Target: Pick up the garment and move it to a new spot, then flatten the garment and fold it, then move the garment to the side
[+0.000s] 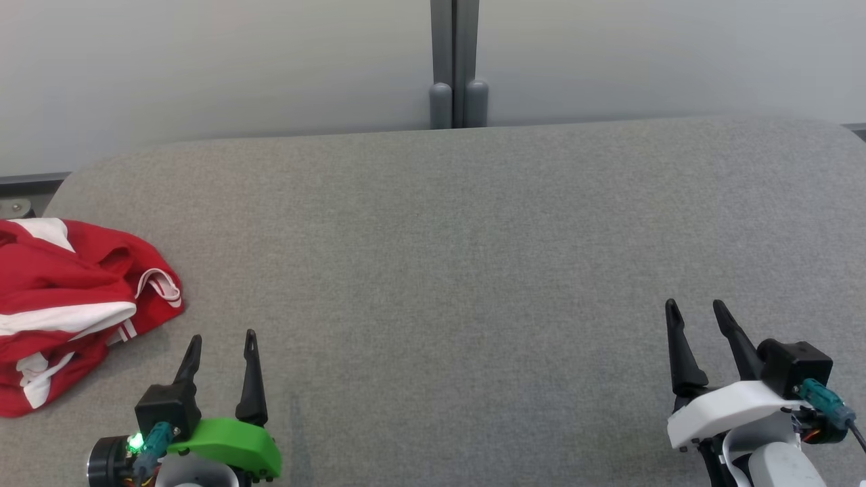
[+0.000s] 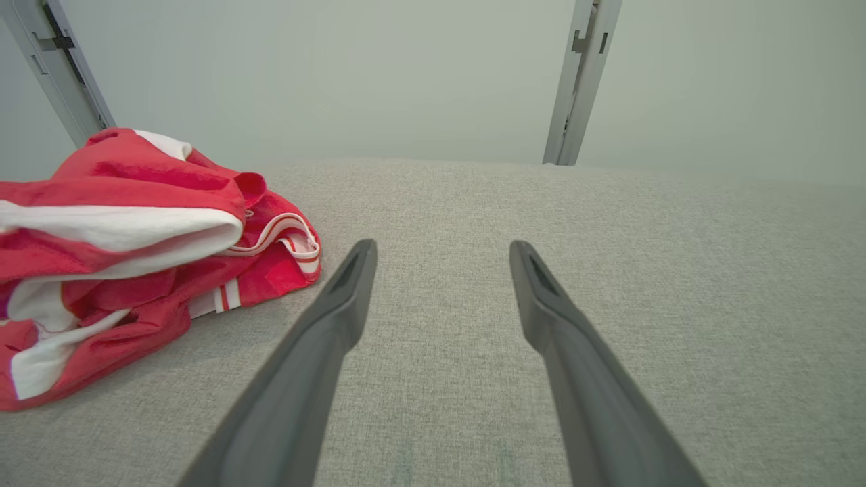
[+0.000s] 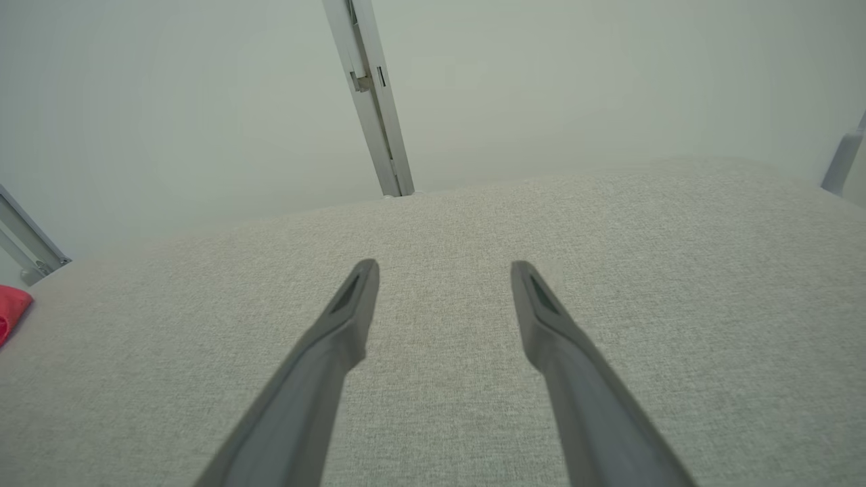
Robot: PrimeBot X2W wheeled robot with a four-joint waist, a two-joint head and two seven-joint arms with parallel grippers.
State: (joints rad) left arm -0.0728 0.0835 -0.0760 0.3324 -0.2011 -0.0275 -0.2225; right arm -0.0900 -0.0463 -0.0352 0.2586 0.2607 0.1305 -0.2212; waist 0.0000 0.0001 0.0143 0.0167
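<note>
The garment (image 1: 67, 304) is red with white stripes and lies crumpled at the left edge of the grey fabric surface (image 1: 446, 257). In the left wrist view the garment (image 2: 128, 250) bunches up to the left of the fingers. A red corner of the garment (image 3: 10, 311) shows at the right wrist view's left edge. My left gripper (image 1: 223, 345) stands open just right of the garment, apart from it, nothing between its fingers (image 2: 338, 304). My right gripper (image 1: 697, 311) is open over the bare surface at the lower right, far from the garment.
A pale wall rises behind the surface, with a grey vertical post (image 1: 454, 64) at its middle. The surface's far edge is rounded. Wide bare fabric stretches between the two grippers.
</note>
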